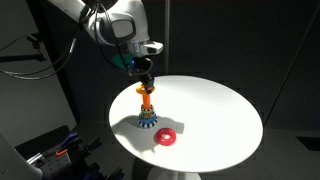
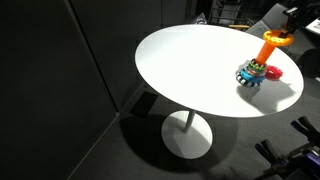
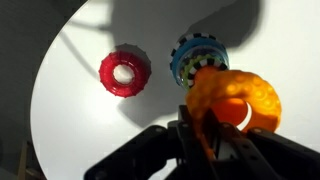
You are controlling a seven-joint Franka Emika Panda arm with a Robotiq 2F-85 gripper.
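My gripper (image 3: 197, 132) is shut on the rim of an orange ring (image 3: 235, 100), which hangs above a stacking toy (image 3: 197, 57) with a blue, multicoloured base. In an exterior view the gripper (image 1: 146, 82) holds the orange ring (image 1: 146, 92) over the toy's orange post (image 1: 148, 106) and base (image 1: 148, 123). A red ring (image 3: 124, 72) lies flat on the white round table (image 1: 215, 105), close beside the toy; it also shows as the red ring (image 1: 166, 138) near the table's front. In an exterior view the orange ring (image 2: 274, 37) sits above the toy (image 2: 251, 73).
The white round table (image 2: 190, 65) stands on a single pedestal foot (image 2: 187, 135) in a dark room. Dark curtains surround it. Equipment with cables (image 1: 55, 150) sits on the floor beside the table.
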